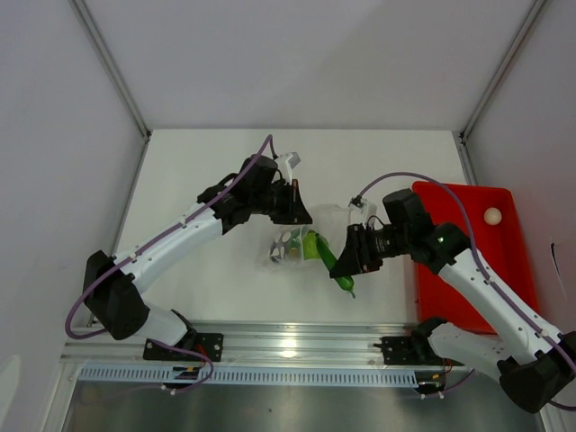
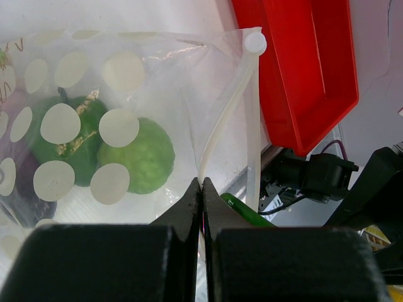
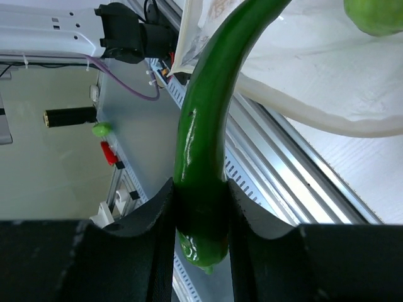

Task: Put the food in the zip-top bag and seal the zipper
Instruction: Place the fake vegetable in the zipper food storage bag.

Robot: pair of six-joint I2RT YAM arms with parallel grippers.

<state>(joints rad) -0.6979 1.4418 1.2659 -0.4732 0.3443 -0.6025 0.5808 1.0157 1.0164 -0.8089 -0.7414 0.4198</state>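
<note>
Right gripper [image 3: 200,226]: clamped around the lower end of the dark green long piece [image 3: 201,138], whose upper end reaches the zip-top bag [image 1: 297,245].
Left gripper [image 2: 201,189]: pinched tight on the zipper [image 2: 230,107] at the bag's mouth edge.
Bag: clear with white dots, held up over the white table [image 1: 207,162] between the arms. It contains the bright green round piece [image 2: 148,157] and the purple piece [image 2: 22,189].
Red tray [image 1: 468,261]: on the right, holding the whitish ball [image 1: 492,216].
</note>
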